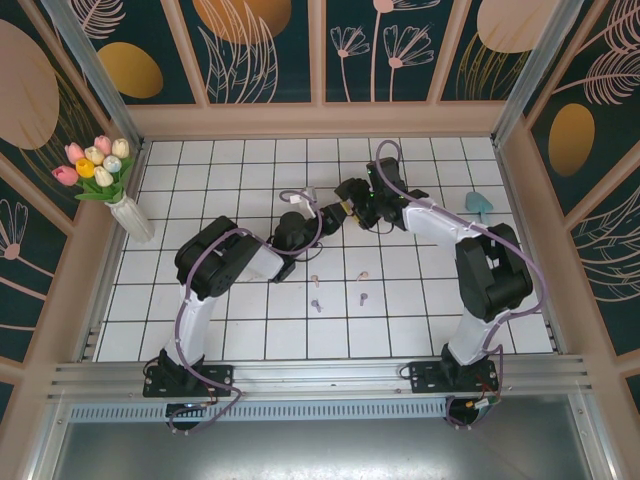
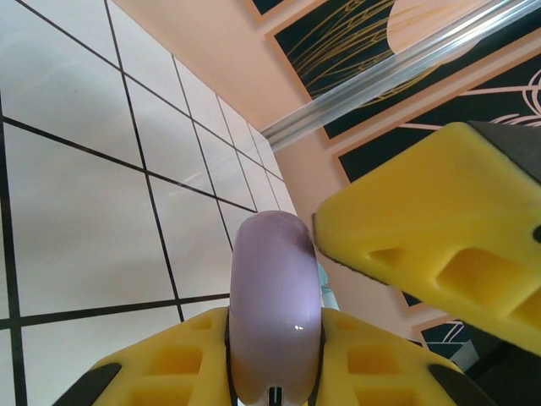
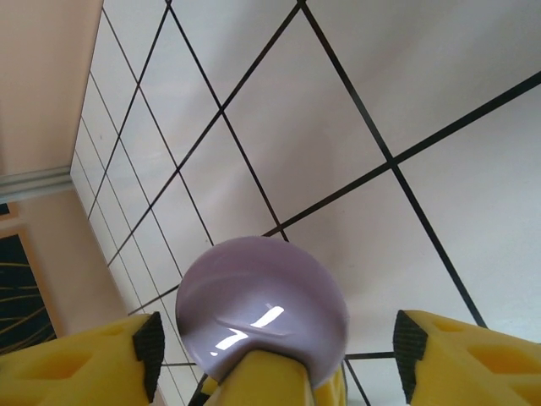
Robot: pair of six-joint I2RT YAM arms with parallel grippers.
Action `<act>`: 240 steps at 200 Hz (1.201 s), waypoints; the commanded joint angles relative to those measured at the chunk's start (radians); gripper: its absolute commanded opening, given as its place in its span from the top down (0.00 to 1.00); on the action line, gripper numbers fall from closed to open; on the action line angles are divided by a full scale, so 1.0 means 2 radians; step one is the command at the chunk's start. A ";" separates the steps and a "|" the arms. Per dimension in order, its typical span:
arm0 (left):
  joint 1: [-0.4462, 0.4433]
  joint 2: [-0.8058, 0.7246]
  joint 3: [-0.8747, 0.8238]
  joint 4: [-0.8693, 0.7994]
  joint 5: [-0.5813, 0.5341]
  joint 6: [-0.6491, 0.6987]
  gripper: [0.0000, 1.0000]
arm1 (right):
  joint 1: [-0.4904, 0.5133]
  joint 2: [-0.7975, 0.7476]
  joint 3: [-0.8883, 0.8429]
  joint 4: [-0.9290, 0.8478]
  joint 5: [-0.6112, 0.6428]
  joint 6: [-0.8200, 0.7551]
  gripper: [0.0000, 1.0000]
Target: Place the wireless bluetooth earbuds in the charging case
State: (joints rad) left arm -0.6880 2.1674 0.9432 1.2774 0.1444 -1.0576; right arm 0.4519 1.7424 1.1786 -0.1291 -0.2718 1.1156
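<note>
**A:** How many buds, and where?

**B:** Four earbuds, all lying loose on the white tiled floor in front of the arm bases. Two are pale pink, a little farther out. Two are purple, nearer the bases. Each lies apart from the others.

**A:** And cases?

**B:** One charging case, a smooth purple shell. I can't tell whether its lid is up or down. It is over the middle of the floor, beyond the buds, where the two wrists meet.

**A:** Who has it?

**B:** The left gripper. Its yellow fingers are clamped on the case from both sides. The right gripper faces it with its jaws spread. One finger stands on each side of the shell, and both are clear of it in the right wrist view.

**A:** How are the arms posed?

**B:** Both are folded at the elbow and reach inward, so the two wrists come nose to nose.

**A:** Anything around them?

**B:** One white vase of tulips by the left wall, and one small teal thing near the right wall.
</note>
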 commanded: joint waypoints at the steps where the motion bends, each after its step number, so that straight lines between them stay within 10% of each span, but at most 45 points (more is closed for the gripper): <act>1: 0.003 -0.002 -0.013 0.023 -0.002 -0.002 0.92 | -0.032 -0.037 0.008 -0.011 -0.005 -0.008 0.24; 102: 0.014 -0.102 -0.031 -0.134 0.213 0.147 0.93 | -0.087 -0.208 -0.193 0.089 -0.077 -0.294 0.24; 240: 0.018 -0.140 -0.017 -0.200 0.285 0.185 0.93 | -0.066 -0.228 -0.301 0.230 -0.183 -0.287 0.26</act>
State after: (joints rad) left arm -0.6590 1.9285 0.8803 0.8795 0.6865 -0.7094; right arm 0.2970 1.2461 0.5732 0.2638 -0.6144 0.5514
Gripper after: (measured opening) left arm 0.224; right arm 0.741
